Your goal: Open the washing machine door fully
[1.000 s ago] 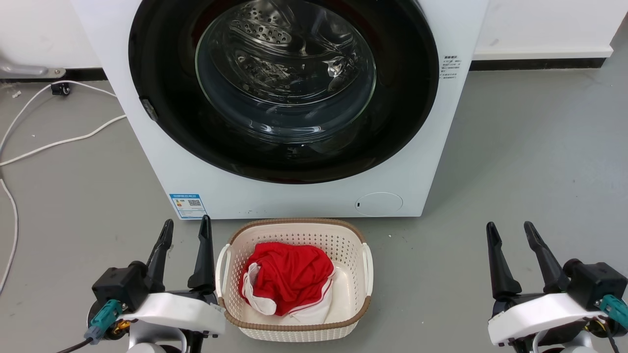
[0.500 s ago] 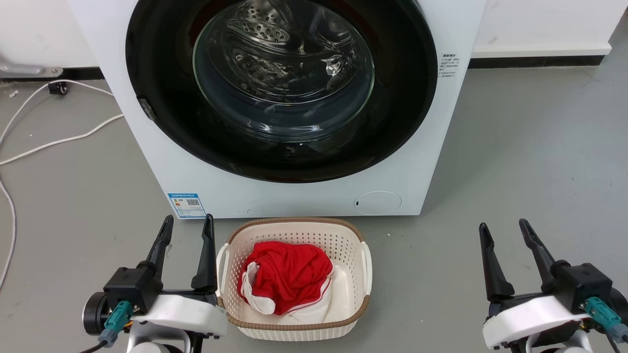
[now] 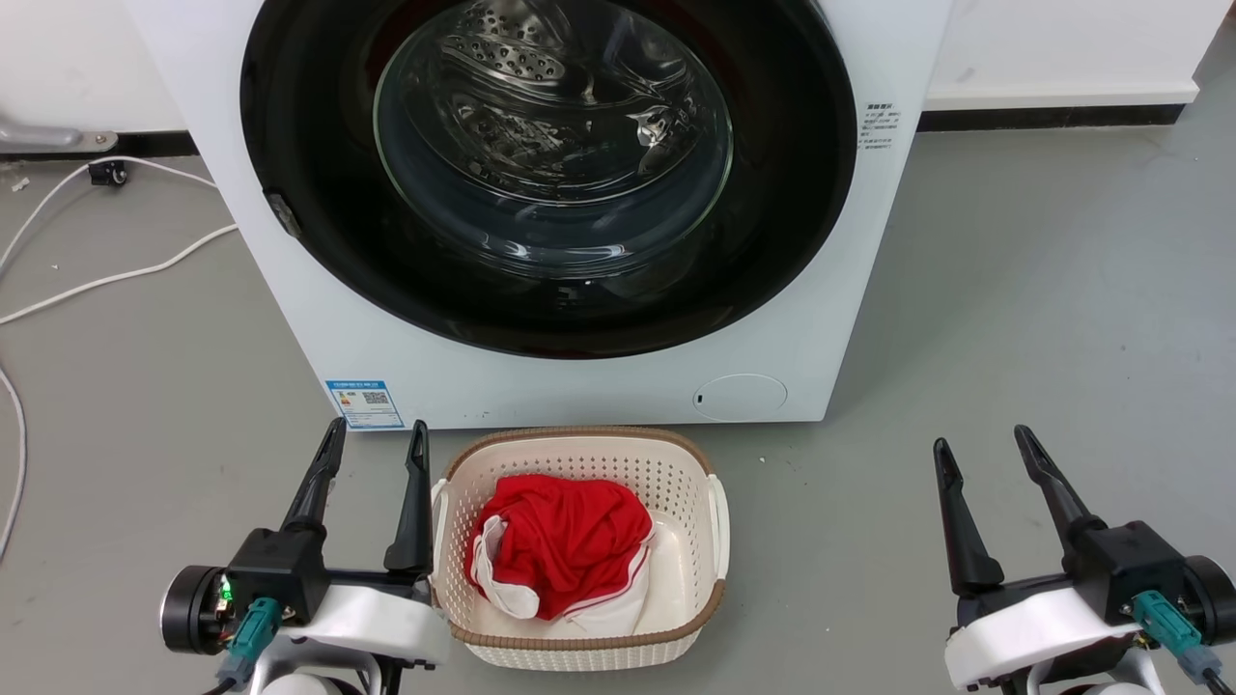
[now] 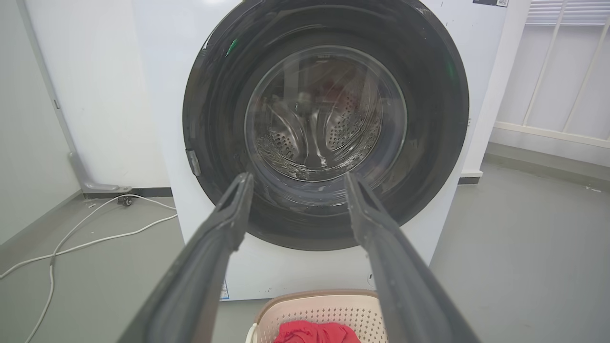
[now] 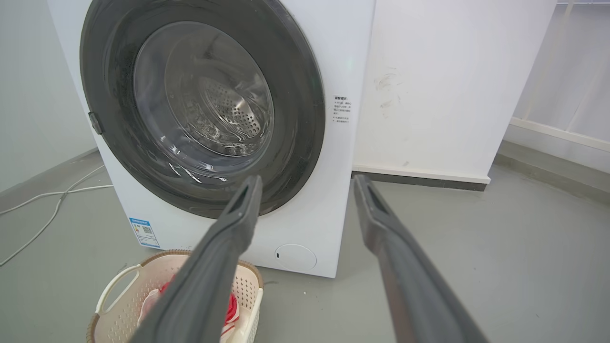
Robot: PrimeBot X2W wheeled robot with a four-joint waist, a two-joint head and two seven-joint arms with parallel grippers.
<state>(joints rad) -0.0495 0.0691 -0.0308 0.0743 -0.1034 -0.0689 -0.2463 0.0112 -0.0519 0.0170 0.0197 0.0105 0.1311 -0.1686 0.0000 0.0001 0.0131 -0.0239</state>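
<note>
The washing machine door (image 3: 550, 174) is sitting shut, flush in the washing machine (image 3: 579, 386) front, on the far side of the basket (image 3: 579, 439). My left gripper (image 3: 377, 430) and right gripper (image 3: 982, 439) are hanging low and near, spread wide, gripping nothing.

Risk I'm weighing: the glossy rim is giving little purchase, so my fingers may skate off unless I'm hooking the small tab (image 3: 280, 212) at its left edge.

The left wrist view is showing the door's top arc, which the head view is cropping.

Grey floor (image 3: 1014, 290): washing machine (image 3: 579, 391), basket (image 3: 579, 439), cable (image 3: 89, 282)
</note>
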